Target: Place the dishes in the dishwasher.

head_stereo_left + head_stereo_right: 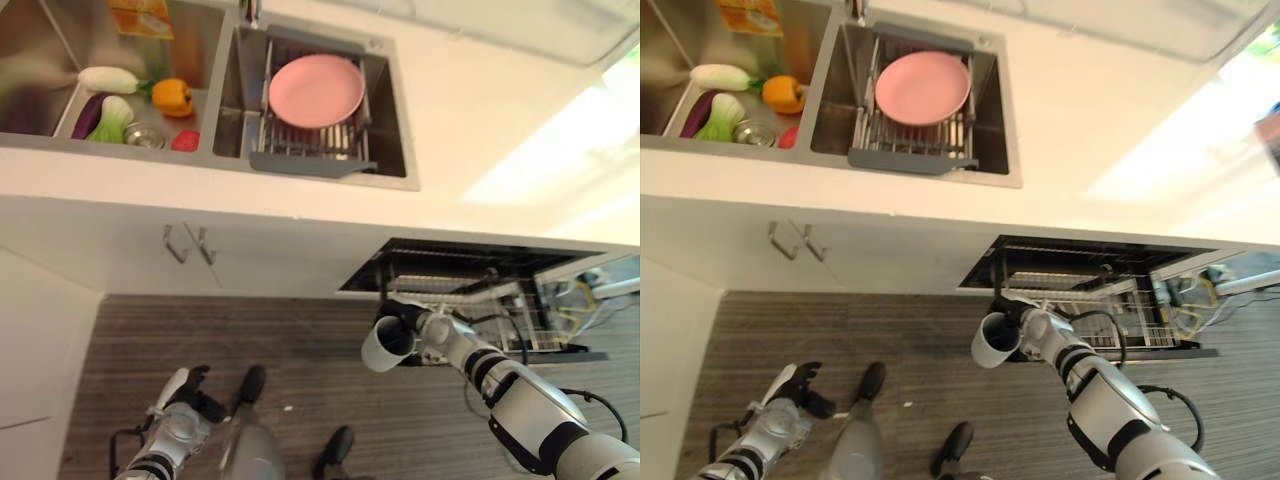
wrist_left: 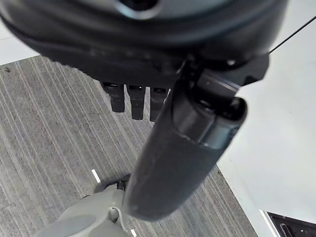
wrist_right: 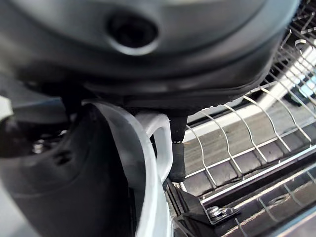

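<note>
My right hand (image 1: 415,325) is shut on a white mug (image 1: 385,345), holding it just in front of the pulled-out dishwasher rack (image 1: 470,290). The mug's dark mouth faces toward me. In the right wrist view the mug's white handle (image 3: 160,143) sits against my fingers (image 3: 177,158), with the wire rack (image 3: 247,133) just beyond. A pink plate (image 1: 316,91) lies on the drying rack (image 1: 305,140) in the right sink basin. My left hand (image 1: 185,395) hangs low over the floor, fingers straight (image 2: 131,98) in its wrist view.
The left sink basin holds vegetables: a white radish (image 1: 108,78), an orange pepper (image 1: 172,96), an aubergine (image 1: 90,115) and bok choy (image 1: 115,118). White cabinet doors with handles (image 1: 188,243) stand below the counter. Grey wood-patterned floor (image 1: 300,350) lies below.
</note>
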Available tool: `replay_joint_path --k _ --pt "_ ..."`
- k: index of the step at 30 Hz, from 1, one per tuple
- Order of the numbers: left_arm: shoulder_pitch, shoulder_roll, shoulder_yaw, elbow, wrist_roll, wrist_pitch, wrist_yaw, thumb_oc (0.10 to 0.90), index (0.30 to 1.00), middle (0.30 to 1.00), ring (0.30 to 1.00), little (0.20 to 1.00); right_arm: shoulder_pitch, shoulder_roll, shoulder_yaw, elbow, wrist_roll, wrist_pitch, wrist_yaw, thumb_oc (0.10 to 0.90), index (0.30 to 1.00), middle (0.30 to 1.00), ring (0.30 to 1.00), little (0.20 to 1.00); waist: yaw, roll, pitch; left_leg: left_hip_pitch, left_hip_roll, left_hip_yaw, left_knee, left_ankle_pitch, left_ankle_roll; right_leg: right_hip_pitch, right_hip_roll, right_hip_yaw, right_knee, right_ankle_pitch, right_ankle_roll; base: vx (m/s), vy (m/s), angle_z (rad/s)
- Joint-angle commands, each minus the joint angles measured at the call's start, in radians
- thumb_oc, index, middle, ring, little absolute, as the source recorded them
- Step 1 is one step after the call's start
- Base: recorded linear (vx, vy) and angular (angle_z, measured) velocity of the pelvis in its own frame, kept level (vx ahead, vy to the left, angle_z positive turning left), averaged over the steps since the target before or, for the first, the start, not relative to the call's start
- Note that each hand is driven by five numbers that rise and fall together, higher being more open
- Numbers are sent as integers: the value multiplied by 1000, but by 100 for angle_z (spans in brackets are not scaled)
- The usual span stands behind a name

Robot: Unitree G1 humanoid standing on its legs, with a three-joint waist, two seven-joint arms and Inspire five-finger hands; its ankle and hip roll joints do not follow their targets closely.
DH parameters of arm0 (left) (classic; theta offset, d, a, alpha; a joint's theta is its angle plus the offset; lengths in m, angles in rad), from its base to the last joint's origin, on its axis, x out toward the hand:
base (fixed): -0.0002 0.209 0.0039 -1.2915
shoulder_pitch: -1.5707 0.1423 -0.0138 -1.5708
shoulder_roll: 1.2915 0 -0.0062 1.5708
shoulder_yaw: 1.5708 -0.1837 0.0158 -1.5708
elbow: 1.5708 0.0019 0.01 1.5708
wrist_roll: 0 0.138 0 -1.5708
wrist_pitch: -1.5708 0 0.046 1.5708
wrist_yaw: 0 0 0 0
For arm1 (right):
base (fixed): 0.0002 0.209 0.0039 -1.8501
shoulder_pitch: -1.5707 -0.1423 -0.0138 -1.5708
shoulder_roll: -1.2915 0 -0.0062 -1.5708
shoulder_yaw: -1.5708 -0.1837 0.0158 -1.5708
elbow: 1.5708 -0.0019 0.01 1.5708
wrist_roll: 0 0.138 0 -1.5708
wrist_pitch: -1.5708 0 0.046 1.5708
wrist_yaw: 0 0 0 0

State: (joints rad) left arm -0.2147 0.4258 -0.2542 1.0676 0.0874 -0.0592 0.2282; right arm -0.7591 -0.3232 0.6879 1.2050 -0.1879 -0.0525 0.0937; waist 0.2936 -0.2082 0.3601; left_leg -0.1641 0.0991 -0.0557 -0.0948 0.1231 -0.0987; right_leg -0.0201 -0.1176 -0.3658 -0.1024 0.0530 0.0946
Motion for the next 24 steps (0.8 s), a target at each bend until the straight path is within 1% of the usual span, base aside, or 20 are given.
replay_joint_path --k 1,4,7,9,11,12,16,18,19,20,21,24 --pt "-63 16 -51 -25 12 -40 12 800 900 900 900 900 -61 -107 -7 51 -8 51 -31 400 300 300 300 300 1 -20 12 -21 18 59 8 -27 -61 90 -77 19 15 -90 60 1 -30 8" --pt "-60 11 -55 -30 22 -41 15 800 900 900 900 900 -47 -104 -33 63 -5 54 -50 400 300 300 300 300 -3 -3 15 -25 15 56 8 -26 -62 87 -78 14 15 -92 59 5 -12 15" --pt "-51 2 -38 -2 17 -36 24 800 900 900 900 900 -32 -100 -52 39 7 46 -72 400 300 300 300 300 -15 1 7 -17 16 60 8 -31 -60 87 -77 20 15 -92 60 4 -1 1" --pt "-44 -5 -23 29 13 -28 30 800 900 900 900 900 -33 -96 -59 11 28 36 -82 400 300 300 300 300 -26 -4 -3 -7 17 66 8 -36 -57 90 -77 28 15 -92 59 0 0 0" --pt "-34 -11 -11 47 15 -24 34 800 900 900 900 900 -28 -98 -88 -25 82 22 -93 400 300 300 300 300 -39 -12 -23 4 17 75 8 -41 -53 91 -80 34 15 -86 61 14 13 -5" --pt "-1 -5 10 67 15 -30 35 800 900 900 900 900 -19 -109 -122 -50 130 11 -100 400 300 300 300 300 -43 -18 -33 19 18 79 8 -48 -53 99 -81 37 15 -90 61 27 3 -9" --pt "18 16 18 110 38 -23 17 800 900 900 900 900 17 -143 -161 -108 191 -7 -84 400 300 300 300 300 -72 -32 -78 60 17 91 8 -68 -47 123 -83 53 15 -94 62 40 -1 -10" --pt "32 20 8 112 58 -24 5 800 900 900 900 900 30 -166 -187 -110 212 -11 -82 400 300 300 300 300 -84 -32 -98 85 18 95 8 -78 -44 141 -85 55 15 -97 62 31 11 -19" --pt "31 19 7 112 58 -24 5 800 900 900 900 900 30 -167 -187 -110 212 -11 -82 400 300 300 300 300 -85 -32 -100 80 17 95 8 -75 -43 136 -85 54 15 -94 63 64 5 -9" --pt "45 17 9 116 70 -22 -6 800 900 900 900 900 46 -192 -217 -114 225 -17 -85 400 300 300 300 300 -94 -33 -121 100 18 94 8 -82 -41 154 -86 55 15 -100 64 55 6 -5" --pt "51 17 12 123 72 -20 -9 800 900 900 900 900 56 -207 -234 -124 235 -20 -86 400 300 300 300 300 -100 -33 -130 111 18 96 8 -87 -40 164 -86 56 15 -103 64 84 -2 -8" --pt "64 24 20 131 75 -17 -21 800 900 900 900 900 79 -222 -247 -131 232 -21 -80 400 300 300 300 300 -106 -31 -144 136 18 96 8 -96 -39 185 -86 57 15 -109 65 49 -3 -13"
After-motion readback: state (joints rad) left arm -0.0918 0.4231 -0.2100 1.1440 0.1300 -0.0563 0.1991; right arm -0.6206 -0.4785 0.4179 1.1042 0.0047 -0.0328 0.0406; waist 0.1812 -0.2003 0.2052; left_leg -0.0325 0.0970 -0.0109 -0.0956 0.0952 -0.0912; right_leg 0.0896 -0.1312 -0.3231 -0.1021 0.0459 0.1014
